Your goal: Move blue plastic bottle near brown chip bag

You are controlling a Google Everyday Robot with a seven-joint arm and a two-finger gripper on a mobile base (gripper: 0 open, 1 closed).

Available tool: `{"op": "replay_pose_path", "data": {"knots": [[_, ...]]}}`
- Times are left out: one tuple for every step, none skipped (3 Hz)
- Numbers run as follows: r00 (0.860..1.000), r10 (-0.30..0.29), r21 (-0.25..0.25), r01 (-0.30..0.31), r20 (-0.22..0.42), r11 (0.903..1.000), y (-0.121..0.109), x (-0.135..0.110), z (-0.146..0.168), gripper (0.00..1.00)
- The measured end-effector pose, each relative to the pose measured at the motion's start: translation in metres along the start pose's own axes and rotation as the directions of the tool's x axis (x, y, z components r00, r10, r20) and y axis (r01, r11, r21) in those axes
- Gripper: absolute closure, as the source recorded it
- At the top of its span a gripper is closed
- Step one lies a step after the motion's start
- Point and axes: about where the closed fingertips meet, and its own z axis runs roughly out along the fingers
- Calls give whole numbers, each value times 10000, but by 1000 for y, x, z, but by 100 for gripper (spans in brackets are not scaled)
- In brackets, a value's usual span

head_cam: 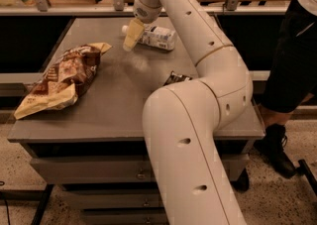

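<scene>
The blue plastic bottle (157,37) lies on its side at the back middle of the grey table (124,100), its white cap pointing left. The gripper (132,35) hangs from the white arm just left of the bottle, right at the cap end, its pale yellow fingers pointing down at the table. The brown chip bag (62,79) lies crumpled on the left side of the table, well apart from the bottle and the gripper.
A small dark snack bar wrapper (177,78) lies near the table's middle, partly hidden by the arm. A person in dark shorts (290,65) stands at the right. A shelf rail runs along the back edge. Drawers sit below the tabletop.
</scene>
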Motion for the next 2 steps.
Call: {"op": "replay_pose_path", "data": {"knots": [[9992,-100,-37,98,-394,9999,2,1,12,17],[9949,-378,56,385,-937,9992,5,1,16,41]]}}
